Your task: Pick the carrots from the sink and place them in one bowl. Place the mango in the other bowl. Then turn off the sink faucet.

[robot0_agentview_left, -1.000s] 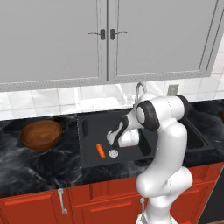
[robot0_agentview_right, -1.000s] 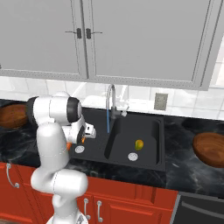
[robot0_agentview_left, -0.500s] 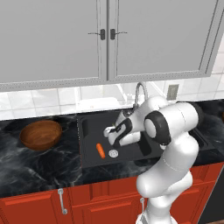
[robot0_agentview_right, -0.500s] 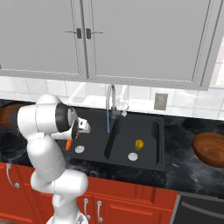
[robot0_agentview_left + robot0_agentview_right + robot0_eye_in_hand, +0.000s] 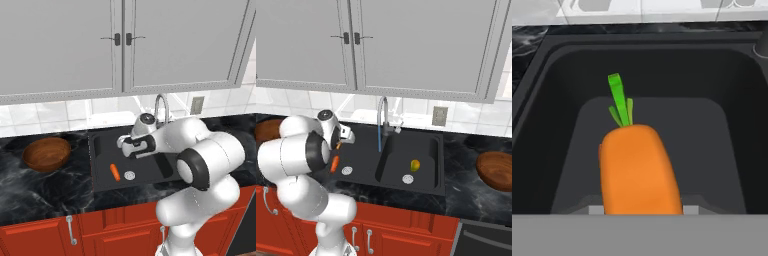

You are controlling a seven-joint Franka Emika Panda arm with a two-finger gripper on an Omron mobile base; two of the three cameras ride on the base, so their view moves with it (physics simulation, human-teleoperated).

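My gripper point(image 5: 127, 148) hangs over the left basin of the black sink point(image 5: 100, 145), shut on one carrot point(image 5: 638, 172). This carrot's green top points away from the hand, and a bit of its orange shows by the gripper point(image 5: 340, 142). A second carrot point(image 5: 115, 172) lies on the left basin floor beside the drain point(image 5: 129, 175); it appears again as the carrot point(image 5: 334, 163). In the right basin rests the mango point(image 5: 415, 165). A thin stream of water point(image 5: 379, 138) runs from the silver faucet point(image 5: 384, 116). One wooden bowl point(image 5: 47, 153) stands left of the sink, another bowl point(image 5: 497, 170) to its right.
Black marble counter point(image 5: 45, 192) runs on both sides of the sink. Grey wall cabinets point(image 5: 120, 45) hang above, and red base cabinets point(image 5: 100, 235) lie below. A wall outlet point(image 5: 439, 116) sits behind the right basin. My own bulky arm point(image 5: 207, 165) leans over the sink's right part.
The arm has folded further forward and its hand has risen a little over the left basin, still gripping the carrot. The other carrot and the mango have not moved.
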